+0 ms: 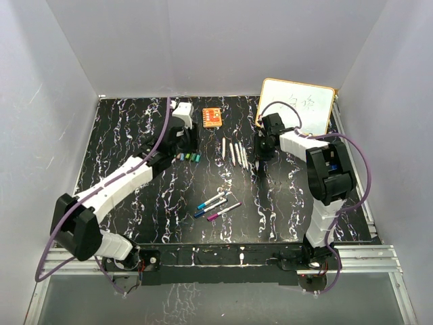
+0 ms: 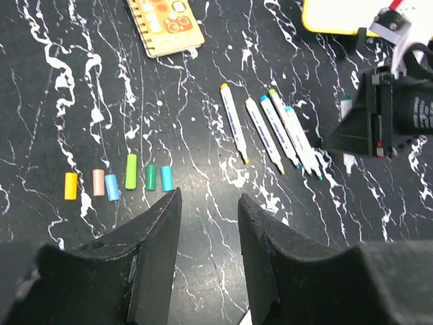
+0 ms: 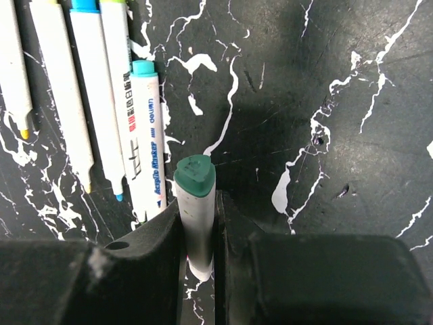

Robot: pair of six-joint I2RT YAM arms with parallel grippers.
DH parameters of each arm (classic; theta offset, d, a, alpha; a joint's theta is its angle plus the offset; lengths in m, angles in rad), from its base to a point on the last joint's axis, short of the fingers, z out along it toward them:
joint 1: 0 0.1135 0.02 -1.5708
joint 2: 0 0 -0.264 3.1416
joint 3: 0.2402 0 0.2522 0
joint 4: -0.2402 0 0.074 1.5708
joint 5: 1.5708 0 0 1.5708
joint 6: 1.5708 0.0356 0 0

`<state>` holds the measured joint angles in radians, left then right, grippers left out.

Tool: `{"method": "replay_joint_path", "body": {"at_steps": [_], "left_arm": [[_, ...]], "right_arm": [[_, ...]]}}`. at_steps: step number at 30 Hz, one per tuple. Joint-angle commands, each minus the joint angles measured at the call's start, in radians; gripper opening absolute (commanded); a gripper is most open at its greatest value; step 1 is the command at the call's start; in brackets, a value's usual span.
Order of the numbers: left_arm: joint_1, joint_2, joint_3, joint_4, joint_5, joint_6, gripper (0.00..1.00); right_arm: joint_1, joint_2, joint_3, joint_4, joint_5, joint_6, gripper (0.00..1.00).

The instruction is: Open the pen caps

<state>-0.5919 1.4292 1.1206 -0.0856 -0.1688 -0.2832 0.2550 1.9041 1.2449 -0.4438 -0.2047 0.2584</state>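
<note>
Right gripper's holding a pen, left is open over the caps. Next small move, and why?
Probably the right gripper lays its green-ended pen down beside the teal-ended pen: a green cap already lies loose, so this pen looks uncapped.

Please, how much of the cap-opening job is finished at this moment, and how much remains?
Done: six loose pen caps lie in a row by the open, empty left gripper, and five uncapped pens lie side by side. In hand: the right gripper is shut on a green-ended pen; I cannot tell whether its cap is on. Left: about four capped pens in a separate cluster.
</note>
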Motion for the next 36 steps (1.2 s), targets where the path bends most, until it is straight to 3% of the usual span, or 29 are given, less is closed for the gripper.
{"method": "replay_joint_path", "body": {"at_steps": [1, 12, 15, 20, 26, 31, 36], "left_arm": [[0.003, -0.055, -0.121, 0.051, 0.071, -0.033, 0.38], [-0.014, -0.07, -0.354, 0.192, 0.344, -0.079, 0.39], [-0.036, -0.066, -0.373, 0.205, 0.372, -0.069, 0.39], [-0.096, -0.022, -0.359, 0.165, 0.371, -0.027, 0.39], [-0.181, 0.025, -0.36, 0.129, 0.271, -0.009, 0.39], [-0.214, 0.024, -0.376, 0.116, 0.194, -0.016, 0.4], [-0.231, 0.016, -0.393, 0.105, 0.157, -0.016, 0.42]], "right_arm": [[-0.001, 0.021, 0.052, 0.033, 0.013, -0.009, 0.05], [-0.001, 0.043, 0.072, 0.054, -0.01, -0.001, 0.29], [0.0, 0.037, 0.071, 0.057, -0.01, 0.0, 0.31], [-0.001, -0.014, 0.045, 0.094, -0.007, 0.014, 0.34], [-0.001, -0.148, -0.02, 0.178, 0.016, 0.024, 0.41], [-0.002, -0.296, -0.11, 0.269, 0.03, 0.021, 0.54], [0.0, -0.499, -0.28, 0.493, -0.032, 0.023, 0.88]]}}
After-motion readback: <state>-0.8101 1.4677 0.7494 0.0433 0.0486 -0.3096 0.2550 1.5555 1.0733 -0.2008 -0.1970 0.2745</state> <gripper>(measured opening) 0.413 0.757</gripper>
